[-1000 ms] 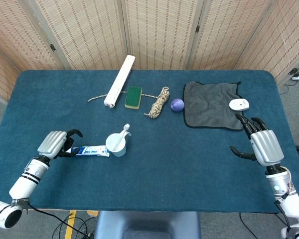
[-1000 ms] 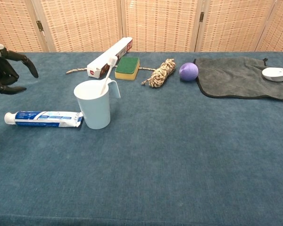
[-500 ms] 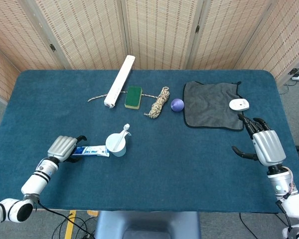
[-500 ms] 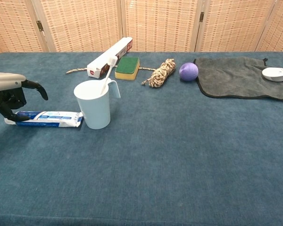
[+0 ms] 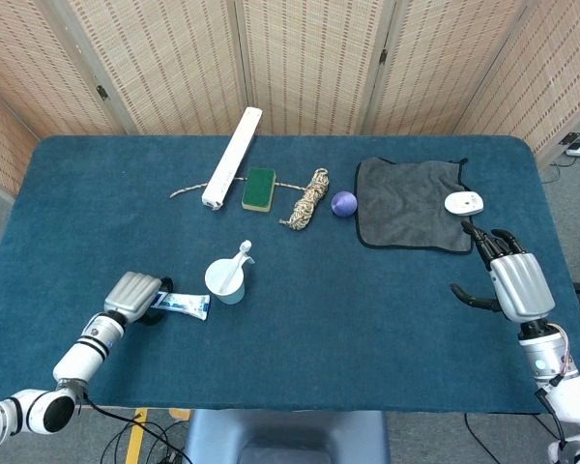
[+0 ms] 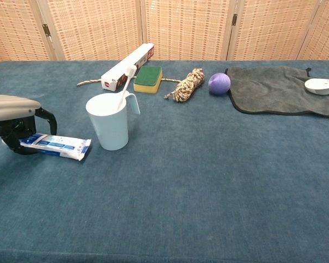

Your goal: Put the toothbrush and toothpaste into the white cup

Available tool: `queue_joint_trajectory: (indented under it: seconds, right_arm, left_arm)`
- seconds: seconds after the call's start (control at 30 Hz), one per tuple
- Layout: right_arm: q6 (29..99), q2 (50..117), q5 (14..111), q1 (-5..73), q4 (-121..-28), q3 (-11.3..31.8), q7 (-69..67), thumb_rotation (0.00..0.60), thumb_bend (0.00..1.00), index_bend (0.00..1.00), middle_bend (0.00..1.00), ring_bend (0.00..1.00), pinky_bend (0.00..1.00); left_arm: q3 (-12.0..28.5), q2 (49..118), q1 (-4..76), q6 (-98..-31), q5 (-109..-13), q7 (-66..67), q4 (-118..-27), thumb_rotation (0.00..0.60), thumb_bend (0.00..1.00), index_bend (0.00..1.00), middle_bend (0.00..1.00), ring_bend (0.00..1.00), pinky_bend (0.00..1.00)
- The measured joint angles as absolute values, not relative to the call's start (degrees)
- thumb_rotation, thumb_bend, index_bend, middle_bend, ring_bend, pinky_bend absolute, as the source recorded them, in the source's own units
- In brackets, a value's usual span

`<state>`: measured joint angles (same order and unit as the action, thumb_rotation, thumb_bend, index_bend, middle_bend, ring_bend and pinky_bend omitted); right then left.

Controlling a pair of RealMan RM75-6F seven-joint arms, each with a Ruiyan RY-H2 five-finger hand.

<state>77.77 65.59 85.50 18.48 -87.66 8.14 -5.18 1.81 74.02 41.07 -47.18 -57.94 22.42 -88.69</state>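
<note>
1. Blue cloth covers the table (image 5: 367, 319), and the white cup (image 5: 226, 280) stands upright on it, left of centre.
2. Leaning inside the cup, the toothbrush (image 6: 125, 82) rests against the rim with its head sticking out toward 1 o'clock.
3. At 9 o'clock from the cup lies the toothpaste (image 6: 56, 146), flat on the cloth, its near end just beside the cup's base but apart from it in the chest view.
4. Over the far end of the tube sits the left hand (image 5: 133, 294); its dark fingers (image 6: 17, 131) are curled down around that end, gripping it against the cloth.
5. Near the table's right edge, the right hand (image 5: 515, 282) hovers with its fingers spread apart and nothing in them; the chest view does not show it.
6. At 10 o'clock from that hand lies a grey towel (image 5: 411, 204), with a white mouse (image 5: 463, 203) at its right edge.
7. Along the far side, from 12 o'clock of the cup going right, sit a long white box (image 5: 233, 157), a green sponge (image 5: 259, 188), a coil of rope (image 5: 310, 198) and a purple ball (image 5: 343, 203).
8. Woven screens (image 5: 300, 58) stand behind the table.
</note>
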Motion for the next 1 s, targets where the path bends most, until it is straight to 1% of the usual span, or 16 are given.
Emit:
queue_joint_trajectory:
  seconds: [0.3,0.7,0.8,0.9,1.0]
  right_arm:
    - [77.4,65.75,85.51,18.78,-87.62,8.19,-5.14,0.6,0.16,0.0,0.2,0.33,0.2]
    - [77.51,65.62,85.21,18.48,-87.53,8.07,-5.22,0.6,0.16,0.0,0.2,0.33,0.2]
    - [77.54,65.61,85.12,18.38,-87.43,8.04,-5.34,0.6,0.16,0.0,0.2,0.33,0.2]
    - [77.64,65.59,85.13,18.33,-87.34,8.07,-5.52,0.6,0.16,0.0,0.2,0.33,0.2]
    - [77.65,65.6,85.19,18.32,-87.26,8.06,-5.67,0.6,0.16,0.0,0.2,0.33,0.2]
  left_arm:
    - [0.58,74.94,38.99,-50.66,-64.29,20.26,-87.79,0.6,0.35,0.37,0.91,0.79,0.78]
    - [0.58,78.96,38.7,-52.15,-65.42,22.45,-85.23,0.6,0.35,0.37,0.91,0.79,0.78]
    - [0.66,79.66,38.63,-52.49,-65.66,23.04,-84.6,0.6,0.35,0.39,0.92,0.8,0.78]
    - [1.03,80.09,38.4,-52.9,-65.55,22.61,-84.35,0.6,0.35,0.44,0.93,0.81,0.78]
    - [1.17,80.54,38.12,-53.02,-65.68,21.95,-84.06,0.6,0.35,0.47,0.94,0.81,0.78]
